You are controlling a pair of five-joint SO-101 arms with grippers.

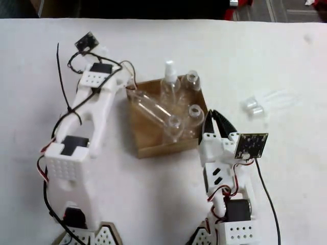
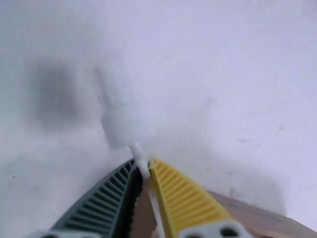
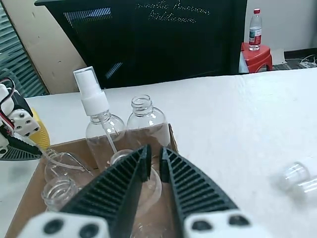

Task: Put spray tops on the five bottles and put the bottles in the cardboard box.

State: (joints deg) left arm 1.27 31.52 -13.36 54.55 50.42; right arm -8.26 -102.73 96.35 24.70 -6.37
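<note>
Cardboard box (image 1: 148, 145) sat mid-table holding five bottles (image 1: 195, 113), only one capped. My left claw (image 2: 142, 171) was pinched on a white spray top (image 2: 139, 152) at the box's left edge. The right claw (image 3: 154, 158) was barely ajar and empty by the right edge. I'd line the tube up with the lying bottle (image 1: 148, 108) and go slow.

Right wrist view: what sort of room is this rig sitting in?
Likely an office or lab workroom, not a factory line: a white table, a black piece of furniture behind it, and a red stool carrying a drink bottle.
</note>
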